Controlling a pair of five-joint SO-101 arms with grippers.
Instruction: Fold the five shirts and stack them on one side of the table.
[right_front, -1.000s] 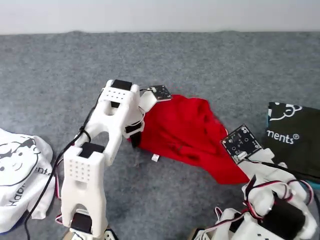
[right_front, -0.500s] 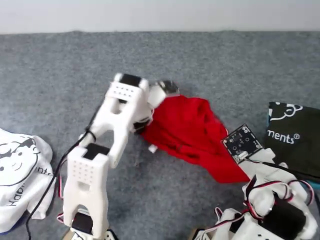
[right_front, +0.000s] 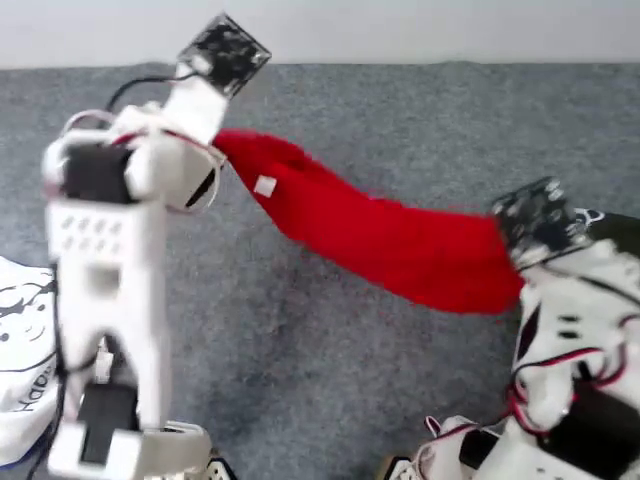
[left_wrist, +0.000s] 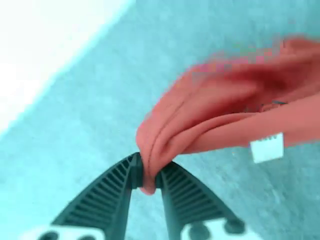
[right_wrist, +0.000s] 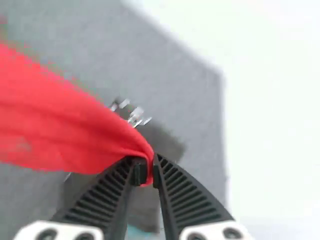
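Two pincers hold one red cotton shirt (right_front: 390, 240) between them, drawn out into a long band over the grey felt-covered table (right_front: 330, 380). We see the left pincer (left_wrist: 147, 172) clamped on a bunched fold at the shirt's far-left end. The right pincer (right_wrist: 145, 169) is clamped on the opposite end, at the right and nearer. The shirt's long axis therefore runs from far left to near right, sagging a little in the middle. We judge that spreading it flat depends on both arms lowering their ends together along that line. A white printed shirt (right_front: 25, 340) lies at the near left edge.
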